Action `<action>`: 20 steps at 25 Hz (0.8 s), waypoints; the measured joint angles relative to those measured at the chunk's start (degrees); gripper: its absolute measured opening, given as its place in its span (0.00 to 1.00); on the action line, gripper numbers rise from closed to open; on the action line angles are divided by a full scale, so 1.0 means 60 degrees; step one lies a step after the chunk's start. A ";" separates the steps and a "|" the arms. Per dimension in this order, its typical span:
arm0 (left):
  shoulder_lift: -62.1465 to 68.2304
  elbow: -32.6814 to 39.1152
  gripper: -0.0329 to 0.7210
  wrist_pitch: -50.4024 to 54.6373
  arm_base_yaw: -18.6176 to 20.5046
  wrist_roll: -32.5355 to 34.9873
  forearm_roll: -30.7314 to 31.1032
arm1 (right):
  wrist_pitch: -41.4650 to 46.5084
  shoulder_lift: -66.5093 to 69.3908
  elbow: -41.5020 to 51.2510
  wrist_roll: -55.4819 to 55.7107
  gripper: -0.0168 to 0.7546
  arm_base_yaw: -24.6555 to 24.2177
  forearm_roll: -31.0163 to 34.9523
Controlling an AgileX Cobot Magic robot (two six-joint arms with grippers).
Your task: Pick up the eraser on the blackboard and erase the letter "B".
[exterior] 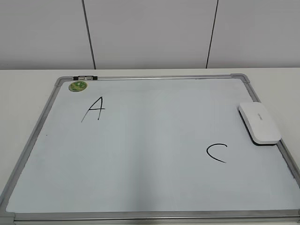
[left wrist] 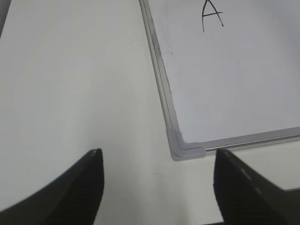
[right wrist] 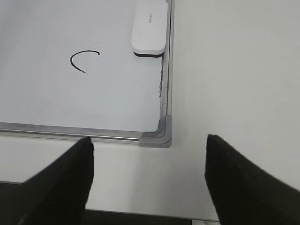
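grey framing along the near edge of the blackboard (exterior: pixel 140 216) fills the bottom of the exterior view; the board lies flat on a pale table (exterior: pixel 28 84); a black "a" (exterior: pixel 95 108) sits at upper left, a black "c" (exterior: pixel 217 153) at lower right, and the white surface between them carries no "b"; the eraser (exterior: pixel 259 123) rests on the board's right edge, partly over the frame, up and right of the "c"; a round green sticker (exterior: pixel 78 86) lies at the top left corner, just below a small clip (exterior: pixel 85 77) on the frame; neither arm shows here.

dark fingers (left wrist: pixel 70 192) of the left gripper (left wrist: pixel 157 185) stand wide apart at the bottom of the left wrist view, holding nothing, above bare table; a grey corner piece (left wrist: pixel 183 147) of the board lies between them; the "a" shows at top.

dark fingers (right wrist: pixel 63 183) of the right gripper (right wrist: pixel 147 180) likewise spread wide and empty in the right wrist view, over the table's near edge; the board's other near corner piece (right wrist: pixel 161 133) sits between them; the eraser lies well beyond, against the right frame, with the "c" to its left.
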 joint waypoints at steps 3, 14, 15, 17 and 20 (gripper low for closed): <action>-0.0413 0.0000 0.74 0.0000 0.0340 0.0000 -0.0004 | 0.0000 -0.0060 0.0000 0.0000 0.75 -0.0164 0.0000; -0.0958 0.0000 0.71 0.0000 0.1182 0.0000 -0.0004 | 0.0000 -0.0999 0.0000 0.0000 0.75 -0.0366 0.0000; -0.0958 0.0000 0.71 0.0000 0.1224 0.0000 -0.0004 | 0.0000 -0.1010 0.0000 0.0000 0.75 -0.0366 0.0000; -0.0958 0.0000 0.71 0.0000 0.1260 0.0000 -0.0004 | 0.0000 -0.1023 0.0000 0.0000 0.75 -0.0366 0.0000; -0.0958 0.0000 0.71 0.0000 0.1266 0.0000 -0.0004 | 0.0000 -0.1023 0.0000 0.0000 0.75 -0.0366 0.0000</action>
